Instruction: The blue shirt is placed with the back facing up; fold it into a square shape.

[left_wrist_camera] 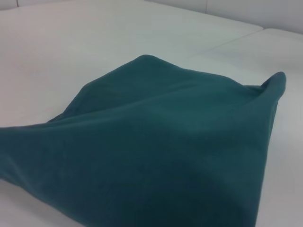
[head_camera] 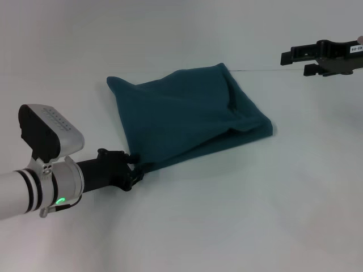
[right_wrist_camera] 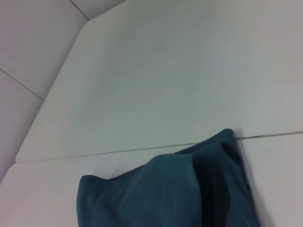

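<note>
So the dark teal-blue soft cotton T-shirt (head_camera: 190, 116) is already down to a fairly compact bundle in the middle of the white bench (head_camera: 227, 226), plain side up, no lettering showing. It's layered over itself and roughly four-sided, but not square yet; the near-left corner is drawn out into a point.

That point is where my left claw (head_camera: 135, 170) is, low on the near-left side, closing on the corner of the shirt. From the left wrist camera the cloth (left_wrist_camera: 156, 151) rises like a tent away from me, but I'd say the corner is still lying loose on the bench.

My right claw (head_camera: 295, 61) is off at the far right, hovering well clear of the fabric, looks released with nothing in it.

My read: I'm mid-fold or tidying the last fold. The next move would be gripping this corner, then letting go roughly in place without dragging the layers underneath.
</note>
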Motion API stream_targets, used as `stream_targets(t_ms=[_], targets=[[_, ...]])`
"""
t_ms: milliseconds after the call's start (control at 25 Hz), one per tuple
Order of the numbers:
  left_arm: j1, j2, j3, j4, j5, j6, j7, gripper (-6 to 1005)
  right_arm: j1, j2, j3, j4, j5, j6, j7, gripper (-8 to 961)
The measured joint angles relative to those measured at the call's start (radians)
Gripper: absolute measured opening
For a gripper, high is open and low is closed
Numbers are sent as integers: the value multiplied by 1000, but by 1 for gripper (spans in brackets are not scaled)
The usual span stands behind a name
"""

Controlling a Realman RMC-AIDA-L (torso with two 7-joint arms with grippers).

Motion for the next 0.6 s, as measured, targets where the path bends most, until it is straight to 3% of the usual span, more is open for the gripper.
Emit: stream_targets(t_ms=[160, 480, 600], targets=[[1, 0, 0, 2, -2, -1, 0, 480, 0, 0, 0, 1, 0, 0, -1, 847], [11, -2, -8, 19, -3, 33, -26, 87, -2, 0, 0, 0, 0, 0, -1, 846], [27, -2, -6, 51, -4, 57, -49, 70, -3, 0, 1, 0, 0, 0, -1, 846]])
